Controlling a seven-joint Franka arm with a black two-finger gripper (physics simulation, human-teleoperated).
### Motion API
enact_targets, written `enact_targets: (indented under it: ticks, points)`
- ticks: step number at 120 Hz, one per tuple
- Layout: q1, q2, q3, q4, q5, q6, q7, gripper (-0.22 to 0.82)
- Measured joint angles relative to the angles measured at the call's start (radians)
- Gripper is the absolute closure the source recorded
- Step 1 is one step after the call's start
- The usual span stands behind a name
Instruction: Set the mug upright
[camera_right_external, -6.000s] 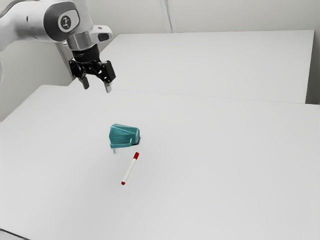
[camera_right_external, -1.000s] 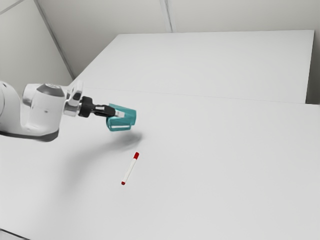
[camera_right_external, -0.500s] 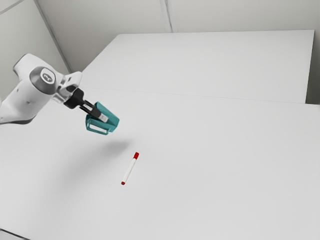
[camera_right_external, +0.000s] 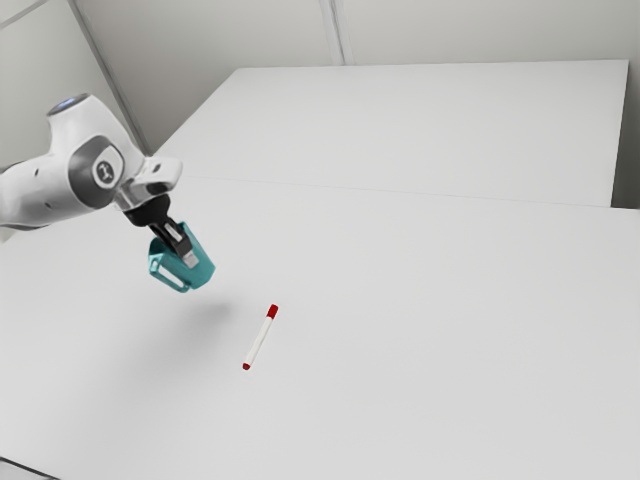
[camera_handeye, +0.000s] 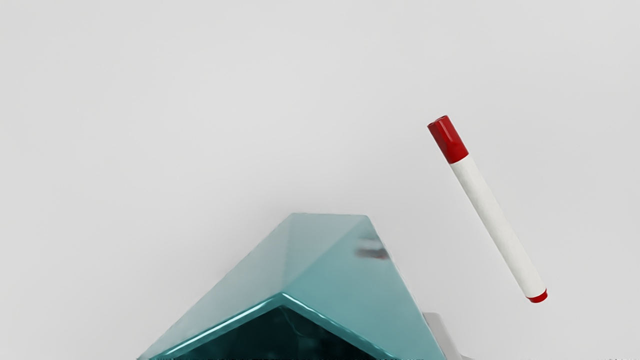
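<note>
This looks like a lab or test room, though its exact kind cannot be told. A jointed white robot arm (camera_right_external: 92, 165) reaches in from the exterior view's left over a smooth, pale tabletop (camera_right_external: 450, 350). Beyond it, toward the upper right, is another broad white surface (camera_right_external: 420, 130), and a light grey wall (camera_right_external: 220, 35) runs along the top.

From my station I see my arm (camera_right_external: 35, 200) in smooth white, its casings rounded. A dark grey band (camera_right_external: 82, 180) wraps the bulky joint, framing a pale rounded badge (camera_right_external: 105, 172) with a small dark emblem. One stubby housing carries a bluish-dark end cap (camera_right_external: 68, 103). Beyond the pale wrist (camera_right_external: 150, 180), my gripper (camera_right_external: 190, 259) is black, its slim fingers finished with light grey, blocky tips.
</note>
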Motion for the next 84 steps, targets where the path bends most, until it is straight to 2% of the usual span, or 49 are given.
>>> enact_targets:
  ticks: [33, 84]
  points:
    - [0.000, -0.036, -0.030, -0.085, 0.158, 0.030, -0.165, 0.79]
    - [-0.008, -0.073, -0.089, -0.185, 0.289, 0.112, -0.387, 0.79]
